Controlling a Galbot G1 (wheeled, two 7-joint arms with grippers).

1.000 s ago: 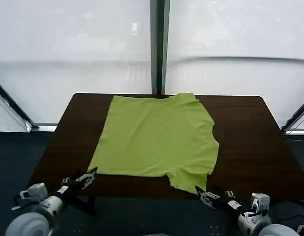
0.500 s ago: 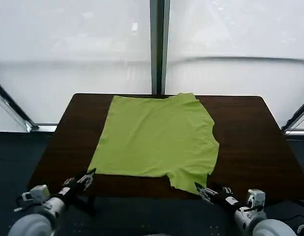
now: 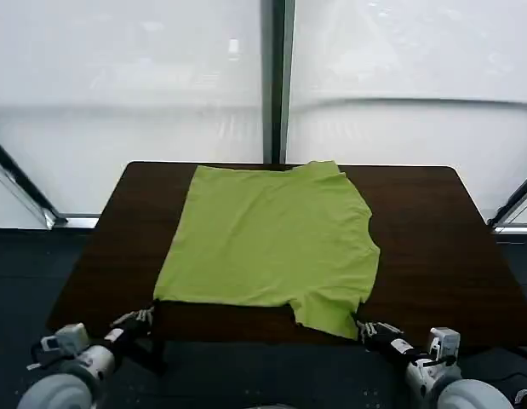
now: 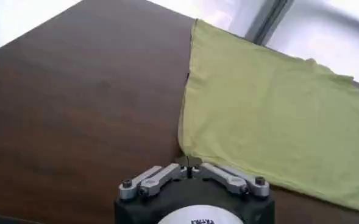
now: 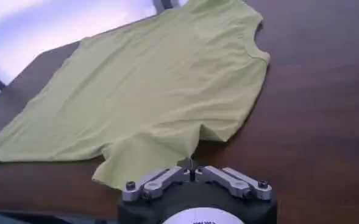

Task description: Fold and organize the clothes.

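Observation:
A lime-green T-shirt (image 3: 272, 239) lies spread flat on the dark brown table (image 3: 433, 247), neckline toward the right side and hem toward the left. My left gripper (image 3: 146, 315) is shut, low at the table's near left edge, gripping the shirt's near hem corner (image 4: 183, 146). My right gripper (image 3: 363, 326) is also shut, at the near right edge, its tips gripping the near sleeve (image 5: 149, 155). In the wrist views the left gripper (image 4: 189, 164) and right gripper (image 5: 189, 163) show closed fingers with cloth between them.
Bare table surface runs along both sides of the shirt (image 5: 161, 91), wider on the right. White window panels with a dark central post (image 3: 276, 81) stand behind the table's far edge. Dark floor lies below the near edge.
Both grippers have closed on the shirt's near edge. The left one has closed on the hem corner and the right one has shifted right, uncovering the sleeve tip.

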